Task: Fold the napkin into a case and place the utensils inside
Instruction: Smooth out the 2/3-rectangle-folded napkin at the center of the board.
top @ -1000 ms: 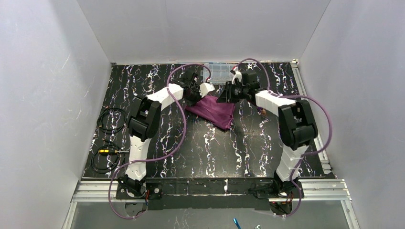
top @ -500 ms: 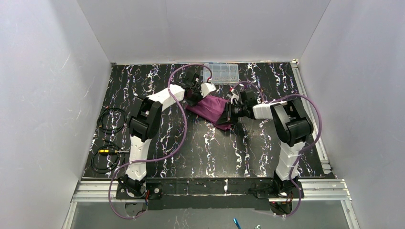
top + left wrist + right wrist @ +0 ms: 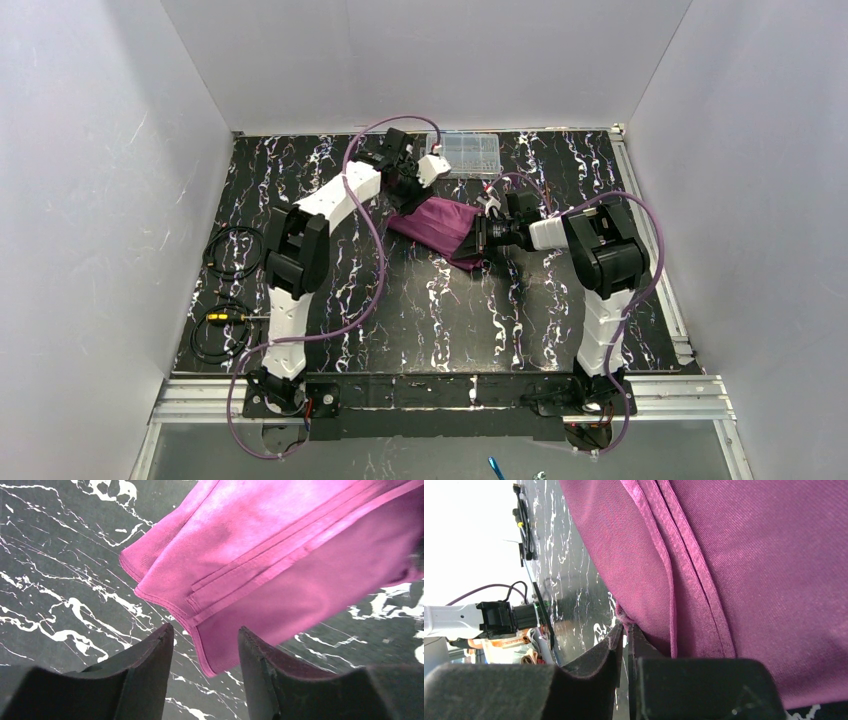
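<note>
— Left end effector (image 3: 205, 630) has let go and drawn back toward the far side; its jaws are apart and empty, just short of the napkin (image 3: 280, 555).
— And the right?
— Right end effector (image 3: 625, 630) has come down to the near-right hem and is clamped on a thin pinch of it. The folded napkin lies on the surface (image 3: 430, 300) between the arms.
— Risk?
— That sliver may slip, or a pull may drag the unpinned layers apart.

A clear compartment box (image 3: 470, 153) sits at the marbled table's (image 3: 420, 310) far edge.
</note>
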